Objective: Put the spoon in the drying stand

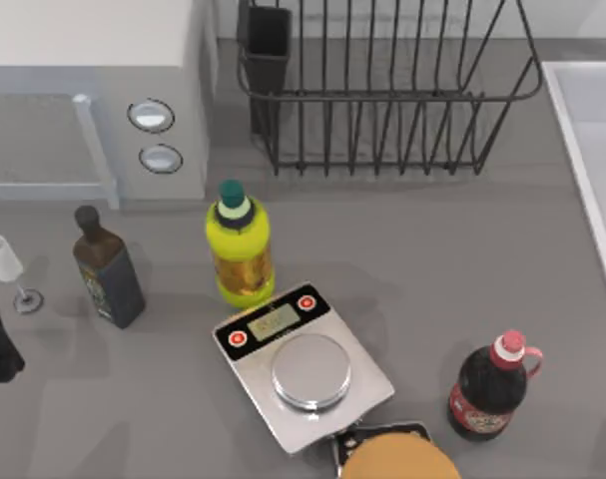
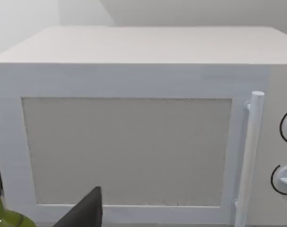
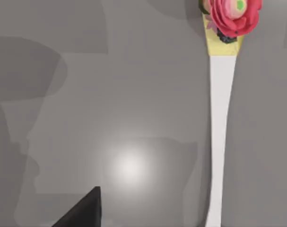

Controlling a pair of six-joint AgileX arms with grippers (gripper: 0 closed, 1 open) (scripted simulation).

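A black wire drying stand sits at the twelve o'clock edge of the grey table, its upright bars empty and a black utensil cup at its ten o'clock corner. Just beside it, toward nine o'clock, stands a pale grey microwave; the left wrist view faces its door and handle head-on.

At the table's centre a yellow bottle with a green cap stands just above a silver kitchen scale. A dark bottle and a small wine glass stand toward nine o'clock, and a cola bottle with a pink cap stands toward five o'clock.

The spoon, white-handled with a red flower decoration at one end, lies flat on the table in the right wrist view, apart from the drying stand and touched by nothing.

A dark fingertip of the right tool shows at the edge of that view, clear of the spoon; how wide it stands cannot be told. The left tool hangs in front of the microwave, one dark fingertip visible, its opening likewise impossible to tell.
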